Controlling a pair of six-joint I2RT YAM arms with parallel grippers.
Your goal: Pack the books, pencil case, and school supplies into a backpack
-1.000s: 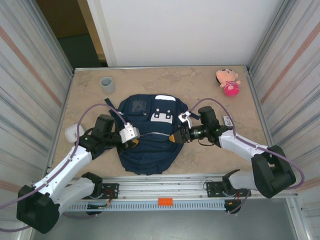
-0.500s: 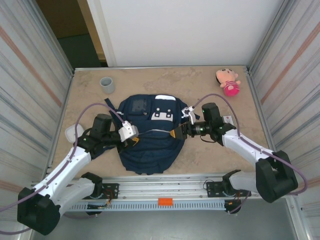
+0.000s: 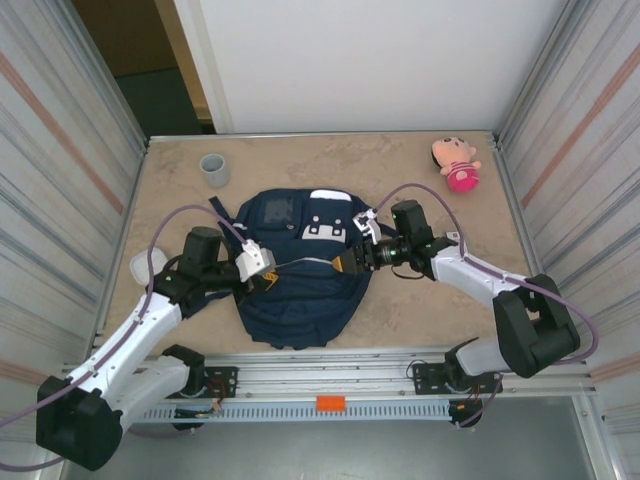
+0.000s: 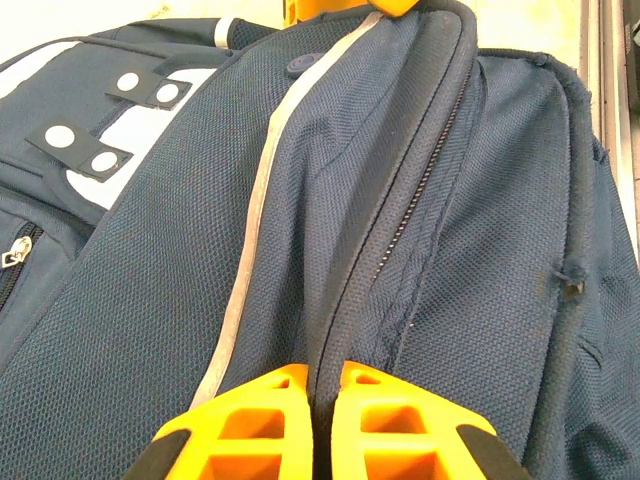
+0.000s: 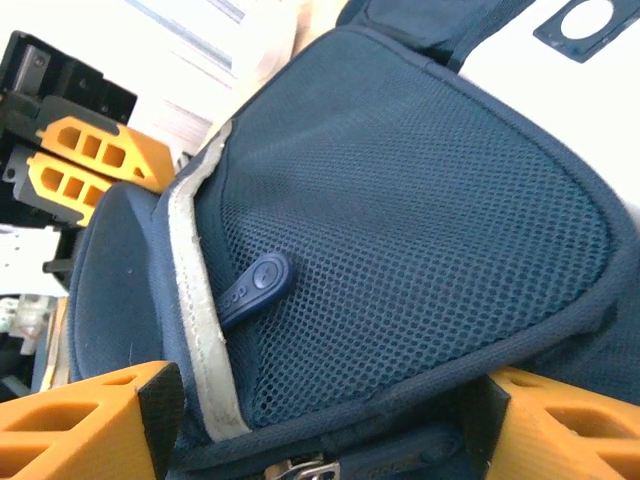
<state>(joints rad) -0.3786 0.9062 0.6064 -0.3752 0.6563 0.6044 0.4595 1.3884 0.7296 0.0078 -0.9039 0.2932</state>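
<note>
At table centre lies the large navy blue fabric backpack [image 3: 300, 300], flat, with its top toward 12 o'clock. We judge it soft and limp: mesh-weave cloth that folds and sags, probably light while unfilled, and not fragile. We do not expect its mouth to stay apart unaided. We therefore advise taking hold at the reinforced lines, namely the light grey piping strip [image 4: 255, 230], the zip seam or the zip pull. On a flat panel the pads would likely slip or gather loose cloth.

At the pack's 9 o'clock edge, the left gripper [image 3: 270, 280] is pressed together, pinching a ridge of cloth beside the zip teeth [image 4: 400, 220]. At the 3 o'clock edge, the right gripper [image 3: 343, 264] stands spread, its orange fingers [image 5: 90, 425] straddling a mesh fold. We cannot tell whether the pads bear on it.

Ahead of those fingers, the small navy zip pull [image 5: 255, 285] lies on the mesh beside the piping. Its embossed marks are too small to read. White patches [image 3: 329, 196] near 12 o'clock carry dark tabs [image 4: 85, 148] with round dots. We find no legible lettering or brand.
</note>
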